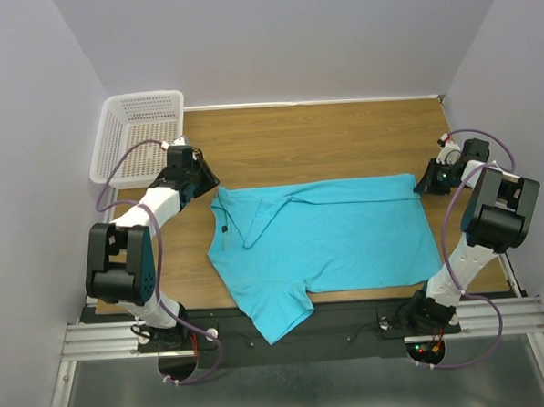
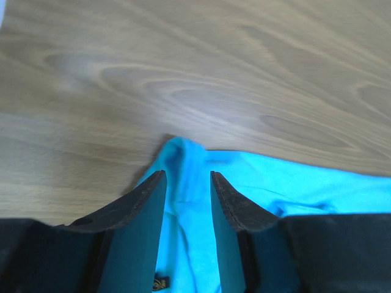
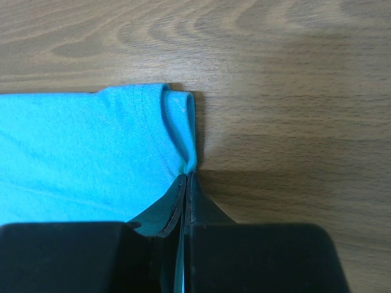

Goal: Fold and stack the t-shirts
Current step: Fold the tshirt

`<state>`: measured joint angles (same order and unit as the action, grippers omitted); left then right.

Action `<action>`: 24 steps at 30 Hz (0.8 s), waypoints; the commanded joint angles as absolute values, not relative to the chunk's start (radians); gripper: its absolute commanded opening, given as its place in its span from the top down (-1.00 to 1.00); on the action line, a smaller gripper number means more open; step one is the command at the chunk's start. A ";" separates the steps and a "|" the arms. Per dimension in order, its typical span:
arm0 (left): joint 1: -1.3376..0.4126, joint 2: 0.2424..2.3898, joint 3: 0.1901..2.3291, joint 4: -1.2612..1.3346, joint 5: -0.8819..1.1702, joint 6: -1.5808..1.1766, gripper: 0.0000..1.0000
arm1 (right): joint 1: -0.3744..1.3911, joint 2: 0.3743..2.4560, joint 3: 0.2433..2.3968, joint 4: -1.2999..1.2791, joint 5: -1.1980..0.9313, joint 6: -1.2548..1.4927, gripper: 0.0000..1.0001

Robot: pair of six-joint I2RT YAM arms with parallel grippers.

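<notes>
A turquoise-blue t-shirt lies spread across the wooden table, one sleeve hanging over the near edge. My left gripper is open at the shirt's far left corner. In the left wrist view its jaws straddle a raised fold of the shirt, with a small dark label below. My right gripper is shut on the shirt's far right hem corner. In the right wrist view the jaws pinch the hem.
A white plastic mesh basket stands at the far left corner of the table. Grey walls close in on the left, back and right. A metal rail runs along the near edge.
</notes>
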<state>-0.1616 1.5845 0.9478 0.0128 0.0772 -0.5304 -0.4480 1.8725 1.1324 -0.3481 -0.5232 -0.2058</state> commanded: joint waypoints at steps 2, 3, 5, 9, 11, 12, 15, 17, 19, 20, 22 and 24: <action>-0.160 1.473 0.930 0.107 0.210 -0.451 0.06 | -0.430 1.911 1.134 -0.422 -0.497 -0.218 0.95; -0.160 1.483 0.940 0.098 0.218 -0.442 0.06 | -0.430 1.913 1.134 -0.422 -0.497 -0.218 0.94; -0.160 1.538 0.977 0.063 0.213 -0.431 0.06 | -0.430 1.911 1.134 -0.422 -0.497 -0.219 0.94; -0.160 1.640 1.038 0.020 0.213 -0.417 0.06 | -0.430 1.910 1.132 -0.422 -0.499 -0.218 0.94; -0.160 1.661 1.052 0.015 0.195 -0.425 0.06 | -0.430 1.911 1.134 -0.422 -0.499 -0.219 0.94; -0.160 1.676 1.063 0.014 0.180 -0.426 0.06 | -0.430 1.910 1.132 -0.422 -0.499 -0.219 0.94; -0.160 1.697 1.084 0.002 0.140 -0.428 0.06 | -0.430 1.911 1.132 -0.422 -0.502 -0.219 0.94; -0.160 1.713 1.094 0.002 0.127 -0.431 0.06 | -0.430 1.913 1.134 -0.422 -0.502 -0.218 0.94; -0.160 1.726 1.098 0.002 0.126 -0.436 0.06 | -0.430 1.914 1.134 -0.422 -0.503 -0.216 0.94; -0.160 1.736 1.100 0.002 0.127 -0.437 0.06 | -0.430 1.913 1.134 -0.422 -0.503 -0.218 0.94; -0.160 1.746 1.104 0.002 0.129 -0.443 0.06 | -0.430 1.911 1.134 -0.422 -0.503 -0.218 0.94; -0.160 1.756 1.106 0.002 0.132 -0.446 0.08 | -0.430 1.911 1.132 -0.422 -0.505 -0.218 0.95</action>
<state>-0.1616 1.7412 1.0649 -0.0036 0.1448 -0.4496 -0.4480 1.8725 1.1328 -0.3492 -0.5274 -0.2058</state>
